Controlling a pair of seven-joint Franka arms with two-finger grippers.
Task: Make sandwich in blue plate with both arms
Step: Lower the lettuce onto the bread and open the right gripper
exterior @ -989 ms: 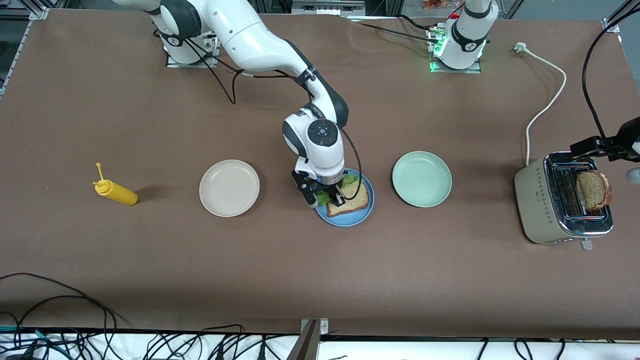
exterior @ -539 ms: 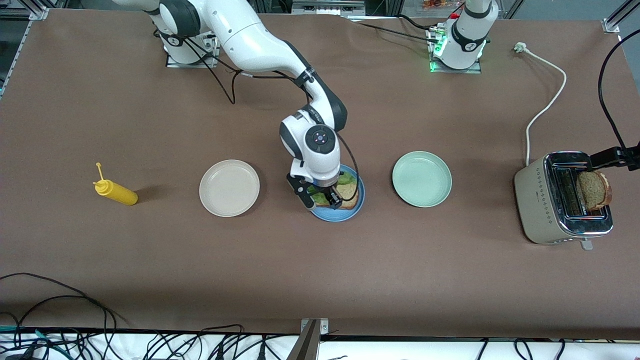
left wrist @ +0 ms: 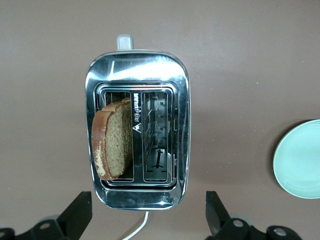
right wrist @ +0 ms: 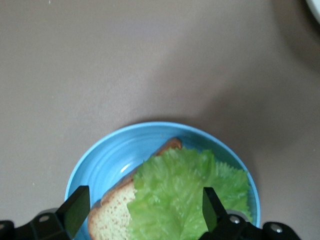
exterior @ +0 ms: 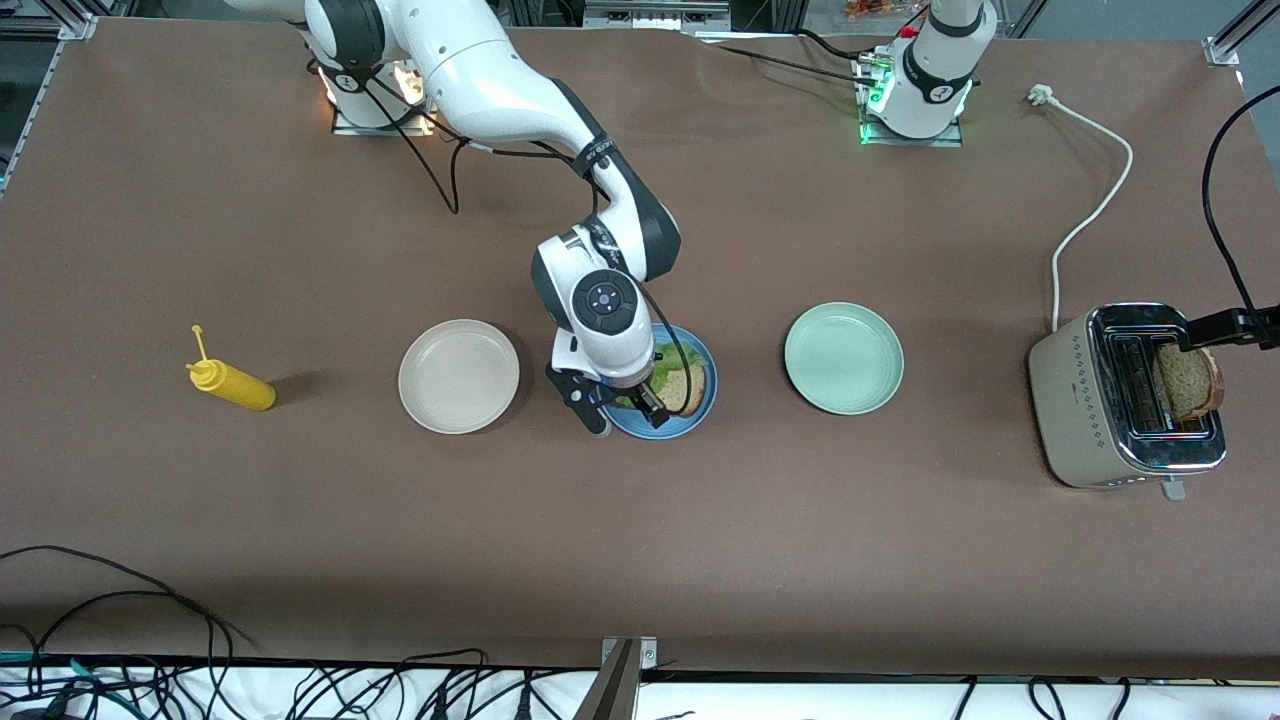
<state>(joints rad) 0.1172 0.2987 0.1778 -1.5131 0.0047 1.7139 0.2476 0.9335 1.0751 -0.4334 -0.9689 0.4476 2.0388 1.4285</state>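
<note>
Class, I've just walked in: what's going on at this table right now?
Two robot arms are making a sandwich. The right gripper hangs open over the blue plate, where a lettuce leaf lies on one bread slice. The left gripper is open above the toaster, where the second slice stands in a slot, not yet picked up. The sandwich lacks its top slice.

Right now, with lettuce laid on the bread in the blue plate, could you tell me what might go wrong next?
1. The open right gripper sits low over the ruffled green lettuce leaf; lifting away could snag it.
2. The round blue plate could slide if nudged.
3. The brown bread slice leans in the shiny metal toaster; the open left gripper above it may grasp it badly.
</note>
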